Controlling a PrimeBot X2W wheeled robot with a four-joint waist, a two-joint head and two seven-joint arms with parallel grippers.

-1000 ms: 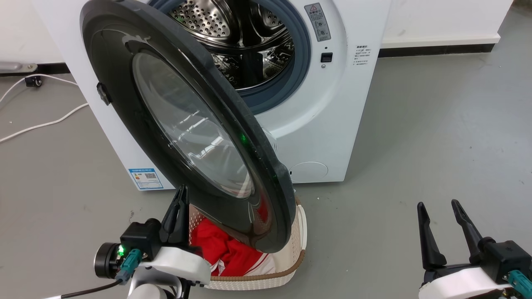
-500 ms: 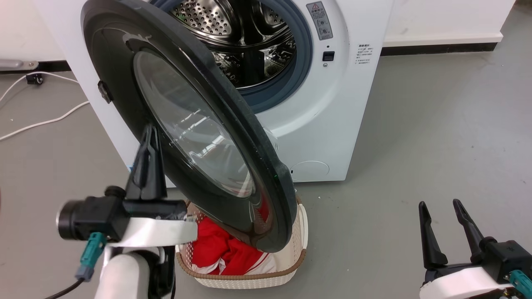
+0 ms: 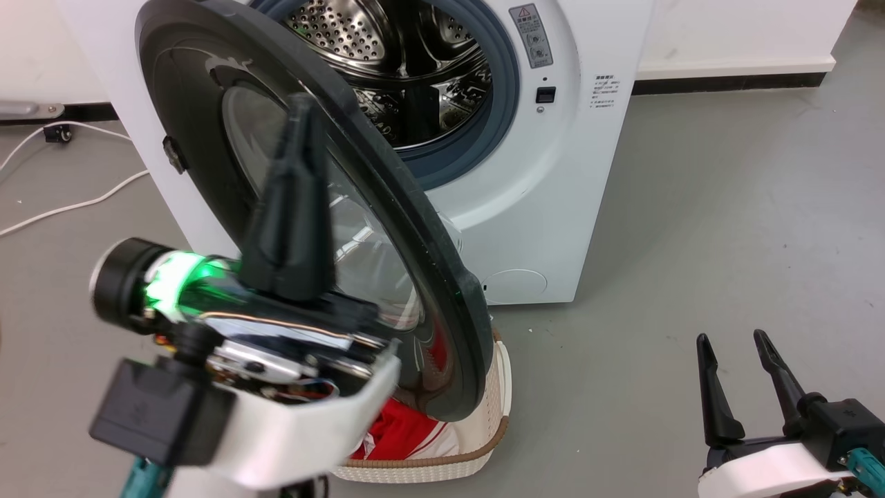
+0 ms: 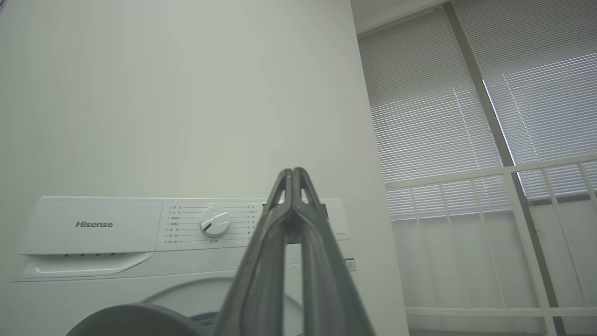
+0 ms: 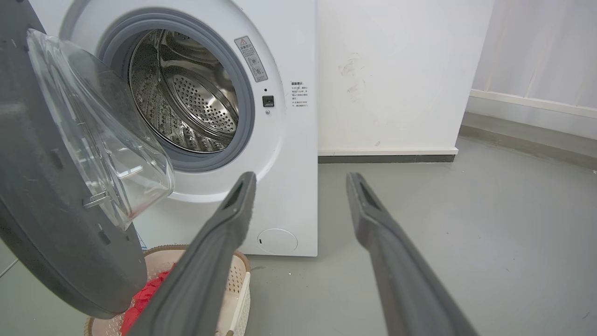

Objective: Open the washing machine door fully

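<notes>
The washing machine (image 3: 553, 194) stands open, its steel drum (image 3: 387, 48) showing. Its door (image 3: 442, 290), a black disc with a glass window (image 3: 366, 242), hangs partly swung out to the left, above a basket. My left gripper (image 3: 301, 104) is raised in front of the door's outer face with its fingers pressed together and nothing between them. I cannot tell whether it touches the door. In the left wrist view the shut gripper (image 4: 293, 170) points up at the machine's control panel (image 4: 93, 224). My right gripper (image 3: 731, 337) rests open at the lower right, well apart from the door (image 5: 42, 200).
A white perforated basket (image 3: 499, 387) holding red cloth (image 3: 408, 436) sits on the floor under the door's lower edge. White cables (image 3: 69, 204) lie on the grey floor to the machine's left. Open floor (image 3: 726, 207) stretches to the right.
My left arm has risen from beside the basket and come across the door's outer face, closer to the camera. The door and my right gripper have stayed put.
</notes>
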